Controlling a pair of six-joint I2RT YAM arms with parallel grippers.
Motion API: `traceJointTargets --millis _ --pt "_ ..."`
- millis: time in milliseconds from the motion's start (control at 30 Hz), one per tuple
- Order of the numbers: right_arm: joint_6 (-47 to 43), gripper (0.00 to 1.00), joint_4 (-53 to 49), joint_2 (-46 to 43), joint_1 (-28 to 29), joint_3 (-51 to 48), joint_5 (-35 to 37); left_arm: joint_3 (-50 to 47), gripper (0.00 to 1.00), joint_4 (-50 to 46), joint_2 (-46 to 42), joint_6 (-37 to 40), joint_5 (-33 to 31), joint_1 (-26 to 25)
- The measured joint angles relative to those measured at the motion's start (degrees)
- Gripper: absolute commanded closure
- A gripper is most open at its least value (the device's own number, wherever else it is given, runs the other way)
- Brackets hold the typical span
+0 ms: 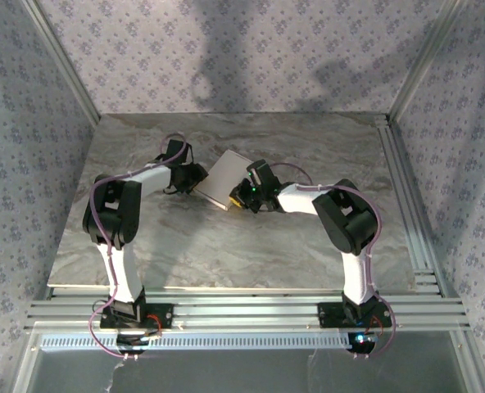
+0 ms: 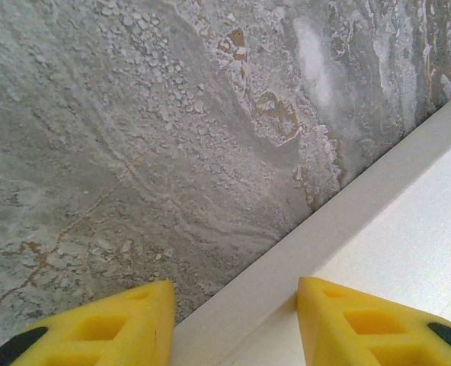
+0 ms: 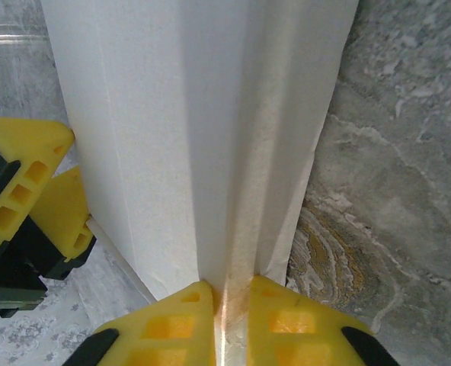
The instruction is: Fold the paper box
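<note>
The white paper box [image 1: 224,180] lies tilted in the middle of the table, between the two grippers. My left gripper [image 1: 195,176] is at its left edge. In the left wrist view that gripper [image 2: 237,320] stands open astride the paper box's raised side strip [image 2: 340,210]; one yellow finger [image 2: 363,324] rests against the inner panel, the other [image 2: 111,328] is over the table. My right gripper [image 1: 244,195] is at the box's near right corner. In the right wrist view it [image 3: 231,313] is shut on a thin upright fold of the paper box [image 3: 203,137].
The marble table top [image 1: 226,254] has free room in front of and behind the box. Aluminium rails run along the right side [image 1: 406,213] and the near edge [image 1: 242,311]. Patterned walls close in the back and sides. The left gripper's yellow fingers [image 3: 27,183] flank the box.
</note>
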Motion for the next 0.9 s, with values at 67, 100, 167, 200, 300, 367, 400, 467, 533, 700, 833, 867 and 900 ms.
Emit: traceJointTargets --millis 67,100,167,200,300,367,400,467,533,700,833,867,900 --pt "0.0 0.92 0.0 0.0 -0.1 0.0 0.0 0.0 0.55 0.0 -0.1 0.0 0.0 0.0" --pt "0.0 0.92 0.0 0.0 -0.1 0.0 0.0 0.0 0.55 0.0 -0.1 0.0 0.0 0.0" --pt "0.2 0.95 0.0 0.0 -0.1 0.0 0.0 -0.1 0.55 0.0 -0.2 0.0 0.0 -0.1" --pt "0.2 0.96 0.0 0.0 -0.1 0.0 0.0 -0.1 0.55 0.0 -0.2 -0.1 -0.1 -0.2" --pt "0.2 1.00 0.0 0.0 -0.1 0.0 0.0 -0.1 0.55 0.0 -0.2 -0.4 -0.3 -0.3" --pt "0.3 1.00 0.0 0.0 -0.1 0.0 0.0 -0.1 0.55 0.0 -0.2 -0.4 -0.3 -0.3" --pt "0.4 1.00 0.0 0.0 -0.1 0.0 0.0 -0.1 0.55 0.0 -0.2 -0.4 -0.3 -0.3" --pt "0.7 1.00 0.0 0.0 -0.1 0.0 0.0 -0.2 0.55 0.1 -0.2 -0.5 -0.4 -0.3" --pt "0.9 1.00 0.1 0.0 -0.1 0.0 0.0 -0.4 0.55 0.4 -0.3 -0.6 -0.5 -0.3" --pt "2.7 1.00 1.3 0.0 -0.2 -0.4 0.4 -1.0 0.55 1.3 -0.5 -1.1 -0.5 -0.3" --pt "5.7 1.00 7.2 0.6 -0.7 -2.4 -0.5 -1.9 0.55 2.4 -0.9 -1.7 -1.0 -0.3" --pt "6.2 1.00 8.7 0.9 -1.0 -2.8 -0.9 -2.1 0.56 2.6 -1.0 -1.9 -1.3 -0.3" --pt "6.4 1.00 9.6 1.1 -1.1 -2.9 -1.1 -2.2 0.56 2.7 -1.0 -2.0 -1.4 -0.3"
